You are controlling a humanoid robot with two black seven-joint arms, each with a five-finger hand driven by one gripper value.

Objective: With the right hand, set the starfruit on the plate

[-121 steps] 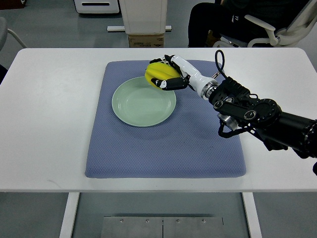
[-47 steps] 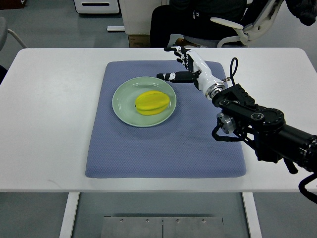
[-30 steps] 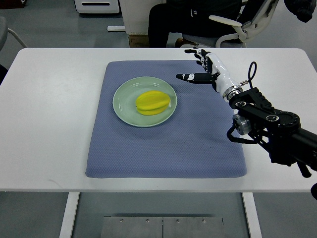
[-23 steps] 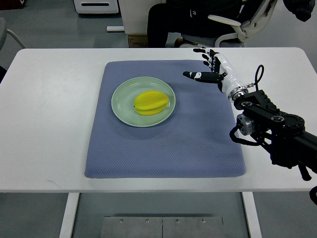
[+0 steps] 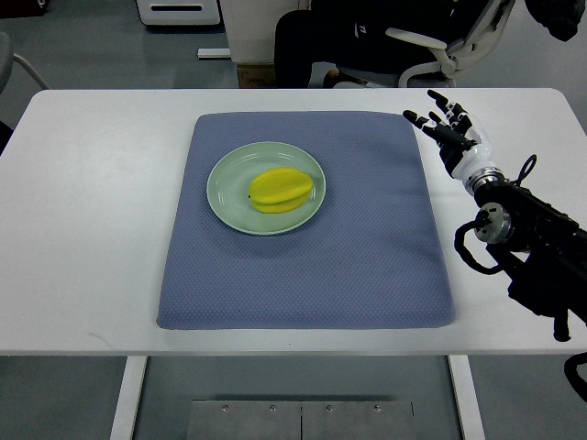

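Note:
A yellow starfruit (image 5: 282,190) lies on the pale green plate (image 5: 227,197), right of its middle. The plate sits on a blue-grey mat (image 5: 303,266) on the white table. My right hand (image 5: 447,126) is off to the right, over the mat's right edge and the bare table, well clear of the plate. Its fingers are spread and it holds nothing. Its black arm (image 5: 537,249) comes in from the right edge. The left arm is out of view.
A person in dark clothes sits on an office chair (image 5: 431,44) behind the table's far edge. A white cabinet and a cardboard box (image 5: 248,69) stand behind the table too. The table (image 5: 92,183) is bare white around the mat.
The right hand set the starfruit on the plate, opened, and drew back to the right, from the plate's far rim to beyond the mat's right edge.

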